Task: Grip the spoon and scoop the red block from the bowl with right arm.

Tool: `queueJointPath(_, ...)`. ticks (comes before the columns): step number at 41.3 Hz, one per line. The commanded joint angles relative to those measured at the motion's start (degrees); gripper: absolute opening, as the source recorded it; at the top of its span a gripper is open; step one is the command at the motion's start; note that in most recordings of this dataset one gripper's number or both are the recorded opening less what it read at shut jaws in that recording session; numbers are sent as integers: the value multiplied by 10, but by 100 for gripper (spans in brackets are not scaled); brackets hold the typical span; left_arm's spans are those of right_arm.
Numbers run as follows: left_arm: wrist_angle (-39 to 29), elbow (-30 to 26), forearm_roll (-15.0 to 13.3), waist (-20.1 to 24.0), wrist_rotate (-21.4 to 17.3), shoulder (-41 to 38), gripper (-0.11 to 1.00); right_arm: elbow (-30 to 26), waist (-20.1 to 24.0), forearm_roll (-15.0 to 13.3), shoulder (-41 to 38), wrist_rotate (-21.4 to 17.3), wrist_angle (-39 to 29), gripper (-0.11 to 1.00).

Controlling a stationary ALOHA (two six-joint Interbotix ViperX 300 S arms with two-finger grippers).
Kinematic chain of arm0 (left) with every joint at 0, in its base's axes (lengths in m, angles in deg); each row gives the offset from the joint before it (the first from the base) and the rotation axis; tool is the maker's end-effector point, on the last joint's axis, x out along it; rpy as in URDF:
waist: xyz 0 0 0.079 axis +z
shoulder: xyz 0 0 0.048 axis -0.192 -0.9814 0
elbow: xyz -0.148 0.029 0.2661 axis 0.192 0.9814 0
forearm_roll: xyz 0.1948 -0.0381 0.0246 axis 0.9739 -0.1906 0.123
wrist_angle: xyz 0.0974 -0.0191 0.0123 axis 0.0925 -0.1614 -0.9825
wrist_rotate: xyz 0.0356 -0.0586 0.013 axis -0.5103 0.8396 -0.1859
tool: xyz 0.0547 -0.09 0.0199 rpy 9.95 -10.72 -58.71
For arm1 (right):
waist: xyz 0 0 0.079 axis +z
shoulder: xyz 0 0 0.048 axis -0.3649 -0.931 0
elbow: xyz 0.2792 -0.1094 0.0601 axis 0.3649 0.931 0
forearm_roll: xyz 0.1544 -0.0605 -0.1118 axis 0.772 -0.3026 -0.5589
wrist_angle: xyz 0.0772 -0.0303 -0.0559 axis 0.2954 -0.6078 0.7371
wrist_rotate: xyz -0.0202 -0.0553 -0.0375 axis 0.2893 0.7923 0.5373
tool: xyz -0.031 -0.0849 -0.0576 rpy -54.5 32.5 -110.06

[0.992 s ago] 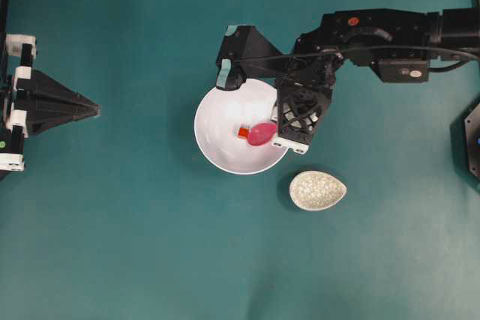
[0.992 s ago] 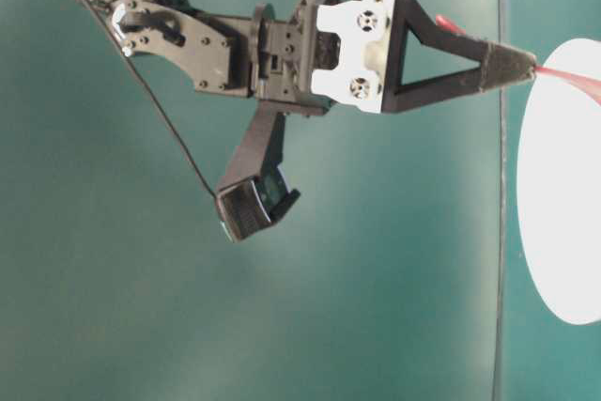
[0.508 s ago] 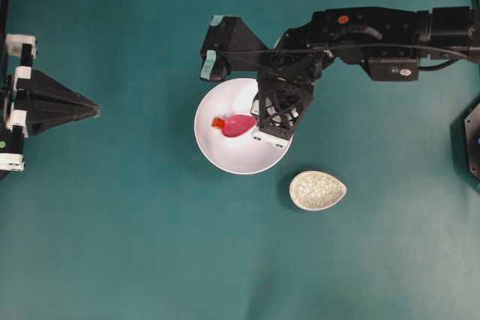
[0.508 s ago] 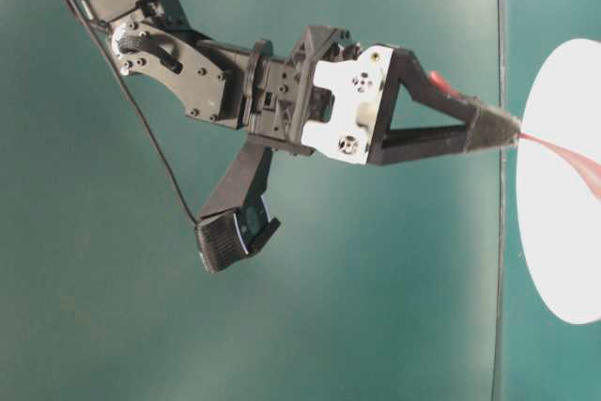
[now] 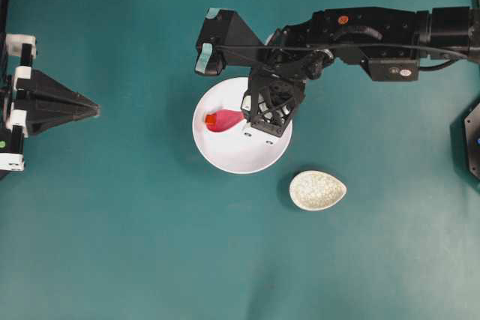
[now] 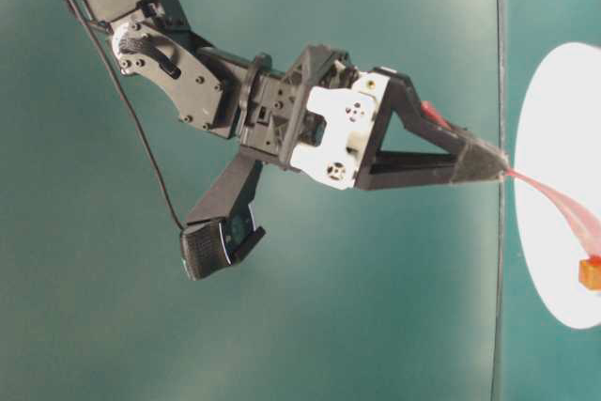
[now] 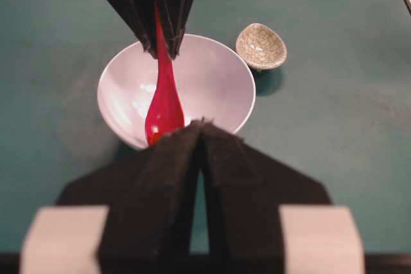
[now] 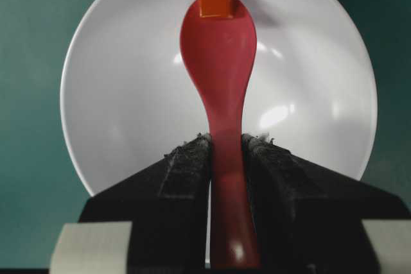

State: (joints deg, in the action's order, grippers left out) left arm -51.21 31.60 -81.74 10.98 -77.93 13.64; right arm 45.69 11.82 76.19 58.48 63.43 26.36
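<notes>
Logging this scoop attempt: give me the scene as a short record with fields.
right gripper: shut on the spoon's handle
spoon: scoop inside the bowl, pointing away from the gripper
red block: at the spoon's tip, against the bowl's inner wall; whether it sits on the scoop cannot be told
bowl: white, on the teal table
speckled dish: beside the bowl, apart from it
left gripper: shut, holding nothing, off to the bowl's side
</notes>
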Motion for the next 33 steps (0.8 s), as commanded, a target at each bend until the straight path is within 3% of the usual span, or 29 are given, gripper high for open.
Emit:
queueJointPath(1,3,-16,2,-2,0,-4,0,-15,0,-4,11,-2,5,24)
queueJointPath(21,-4,-16,2,-2,0,-4,0,33,3,-4,58,-8,14,24)
queueJointPath(33,-4,-17,2,-2,0,-4,0,88,17,-2,90,-11,99,24)
